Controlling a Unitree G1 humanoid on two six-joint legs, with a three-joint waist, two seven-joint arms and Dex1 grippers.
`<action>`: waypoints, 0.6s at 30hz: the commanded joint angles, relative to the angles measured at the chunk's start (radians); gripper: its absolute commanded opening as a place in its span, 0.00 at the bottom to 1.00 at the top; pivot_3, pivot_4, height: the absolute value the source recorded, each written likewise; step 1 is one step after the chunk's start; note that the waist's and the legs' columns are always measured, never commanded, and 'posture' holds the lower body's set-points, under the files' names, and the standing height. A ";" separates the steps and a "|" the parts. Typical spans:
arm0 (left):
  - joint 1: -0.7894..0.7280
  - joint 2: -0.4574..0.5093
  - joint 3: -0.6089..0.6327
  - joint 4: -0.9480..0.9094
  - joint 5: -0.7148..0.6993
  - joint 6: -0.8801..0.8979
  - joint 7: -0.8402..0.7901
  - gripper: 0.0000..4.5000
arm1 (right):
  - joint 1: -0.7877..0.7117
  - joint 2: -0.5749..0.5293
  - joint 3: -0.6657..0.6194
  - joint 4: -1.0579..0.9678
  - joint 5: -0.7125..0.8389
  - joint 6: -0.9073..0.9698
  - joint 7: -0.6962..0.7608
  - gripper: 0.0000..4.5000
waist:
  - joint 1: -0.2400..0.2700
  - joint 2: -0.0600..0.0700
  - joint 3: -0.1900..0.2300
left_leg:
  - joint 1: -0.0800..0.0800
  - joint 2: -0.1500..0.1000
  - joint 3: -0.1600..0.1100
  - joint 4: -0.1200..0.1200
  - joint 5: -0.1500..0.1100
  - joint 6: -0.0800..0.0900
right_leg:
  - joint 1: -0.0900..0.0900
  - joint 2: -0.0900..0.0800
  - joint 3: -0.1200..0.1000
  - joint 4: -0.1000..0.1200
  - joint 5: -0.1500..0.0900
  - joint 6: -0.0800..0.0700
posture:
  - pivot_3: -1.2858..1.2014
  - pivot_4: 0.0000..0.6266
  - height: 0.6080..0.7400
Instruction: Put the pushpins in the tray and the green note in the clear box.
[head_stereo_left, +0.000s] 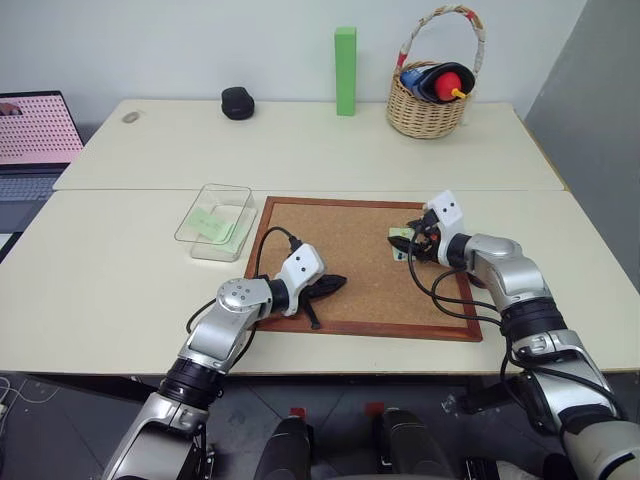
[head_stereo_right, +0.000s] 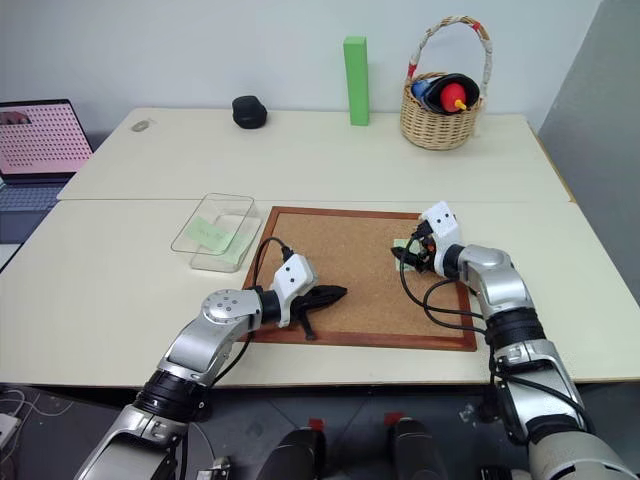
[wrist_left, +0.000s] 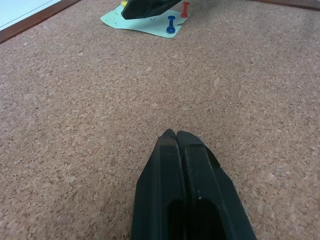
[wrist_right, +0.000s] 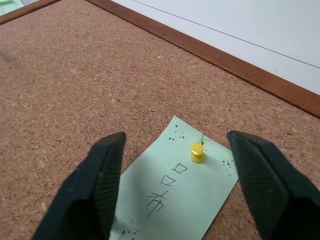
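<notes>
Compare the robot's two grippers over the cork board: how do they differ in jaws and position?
The left gripper has its jaws pressed shut over bare cork; the right gripper has jaws spread wide, straddling the green note and its yellow pushpin. The left sits near the cork board's front edge, the right near its far right corner. Both have black fingers and hold nothing.

Three pushpins stand on one green note (wrist_right: 175, 195): yellow (wrist_right: 197, 152), blue (wrist_left: 171, 25) and red (wrist_left: 185, 8). One clear box (head_stereo_left: 215, 221), one basket (head_stereo_left: 430, 105).

Two cream tabletops (head_stereo_left: 300, 150) abut along a seam beneath a pale wall (head_stereo_left: 200, 40). A grey panel (head_stereo_left: 600, 90) stands at three o'clock, a laptop (head_stereo_left: 35, 140) at nine.
</notes>
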 joint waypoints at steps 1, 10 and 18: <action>0.026 0.003 -0.019 -0.001 0.022 0.029 -0.008 0.00 | -0.044 0.007 -0.008 0.038 -0.020 -0.054 -0.003 0.54 | -0.001 0.000 0.000 | 0.000 0.000 0.000 0.000 0.000 0.000 | 0.000 0.000 0.000 0.000 0.000 0.000 | 0.52 0.24 1.00; 0.036 0.002 -0.023 -0.014 0.022 0.041 -0.007 0.00 | -0.051 0.011 -0.025 0.054 -0.024 -0.079 0.000 0.15 | -0.001 0.000 0.000 | 0.000 0.000 0.000 0.000 0.000 0.000 | 0.000 0.000 0.000 0.000 0.000 0.000 | 0.52 0.24 1.00; 0.052 -0.003 -0.028 -0.028 0.021 0.078 0.003 0.00 | -0.039 0.006 -0.033 -0.009 -0.011 -0.066 0.021 0.00 | -0.001 0.000 0.000 | 0.000 0.000 0.000 0.000 0.000 0.000 | 0.000 0.000 0.000 0.000 0.000 0.000 | 0.52 0.24 1.00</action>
